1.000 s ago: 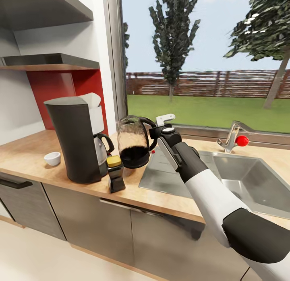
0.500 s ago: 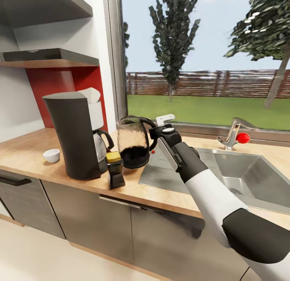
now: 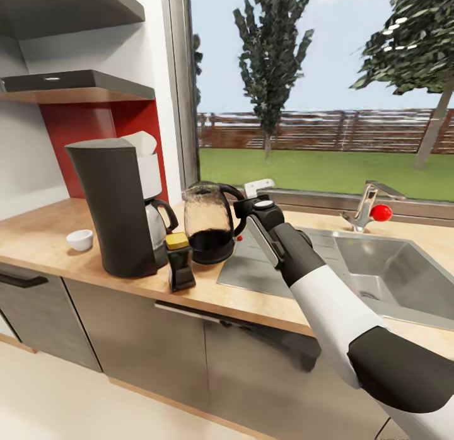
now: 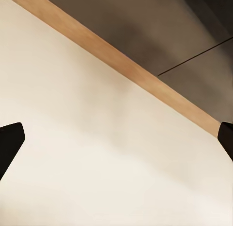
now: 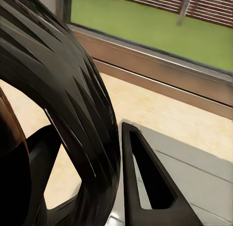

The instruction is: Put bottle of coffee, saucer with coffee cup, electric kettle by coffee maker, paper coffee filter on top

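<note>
The black coffee maker (image 3: 116, 210) stands on the wooden countertop (image 3: 38, 238) with a white paper filter (image 3: 144, 144) on its top. In front of it to the right is the coffee bottle (image 3: 180, 266), dark with a yellow lid. Just behind the bottle is the glass electric kettle (image 3: 207, 222), with my right gripper (image 3: 243, 208) shut on its black handle (image 5: 68, 95). I cannot tell whether the kettle's base touches the counter. A small white cup (image 3: 80, 239) sits left of the coffee maker. My left gripper (image 4: 116, 143) is open, hanging over pale floor.
A steel sink (image 3: 378, 270) lies right of the kettle, with a faucet (image 3: 362, 207) and a red knob (image 3: 380, 212) behind it. Grey wall shelves (image 3: 82, 84) hang above the coffee maker. A large window runs behind the counter, and grey cabinets (image 3: 126, 339) sit below it.
The whole head view has shifted slightly, so the camera moved. The counter items have drifted a little up in the picture. The right gripper still holds the kettle handle.
</note>
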